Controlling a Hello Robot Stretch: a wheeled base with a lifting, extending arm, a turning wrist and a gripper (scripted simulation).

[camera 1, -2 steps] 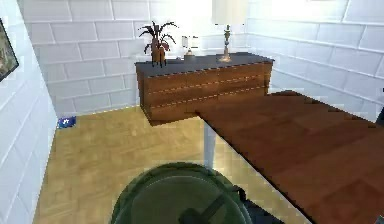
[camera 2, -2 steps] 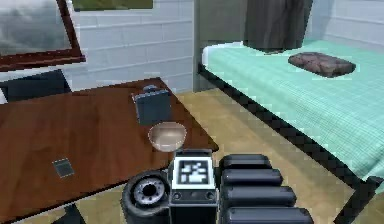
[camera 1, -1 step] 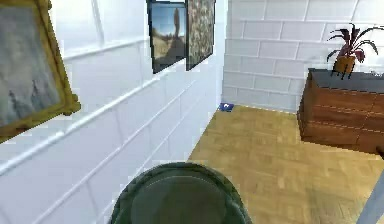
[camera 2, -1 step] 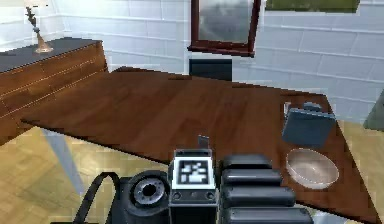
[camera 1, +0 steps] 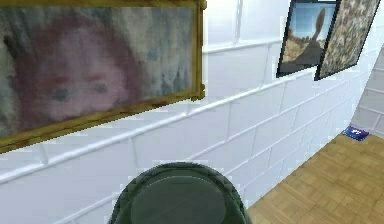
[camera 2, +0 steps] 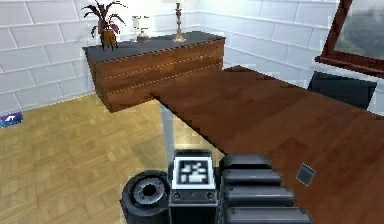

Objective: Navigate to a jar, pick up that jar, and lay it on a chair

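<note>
I'd turn from the white brick wall (camera 1: 250, 110) at 12 o'clock to scan the long brown wooden bench (camera 2: 270, 110) (dark pincer (camera 2: 150, 196) grip: can't tell)

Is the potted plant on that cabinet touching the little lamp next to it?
Apart. The arm side view shows a strip of white wall between the plant and the lamp on the cabinet.

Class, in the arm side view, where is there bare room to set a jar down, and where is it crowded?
The brown table is bare from its corner by the dresser to the dark chair, save one small dark square near the picture's right. The dresser top is crowded: a potted plant, a small pale thing and a thin stand.
</note>
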